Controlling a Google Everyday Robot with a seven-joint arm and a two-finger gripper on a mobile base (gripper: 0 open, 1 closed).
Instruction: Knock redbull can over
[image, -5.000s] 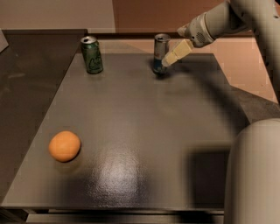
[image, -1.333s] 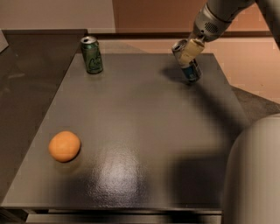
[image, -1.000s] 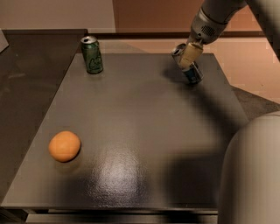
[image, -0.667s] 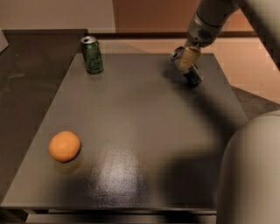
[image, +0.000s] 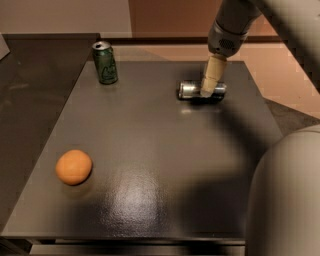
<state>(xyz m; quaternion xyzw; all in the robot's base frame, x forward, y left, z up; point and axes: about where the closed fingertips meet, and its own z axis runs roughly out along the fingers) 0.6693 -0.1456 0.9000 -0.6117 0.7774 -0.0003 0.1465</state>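
an orange (image: 74, 167) is sitting near the front left corner of the table (image: 150, 210), close to the left edge. farther back, toward the far right corner, the redbull can (image: 190, 90) is lying on its side, its length running along the far edge and its silver end facing left. the gripper (image: 206, 91) is pointing down from above and its tip is above the can, right of the can's middle. whether the gripper is open or closed, i cannot tell. at the far left corner a green can (image: 105, 62) is standing upright, well apart from the redbull can.
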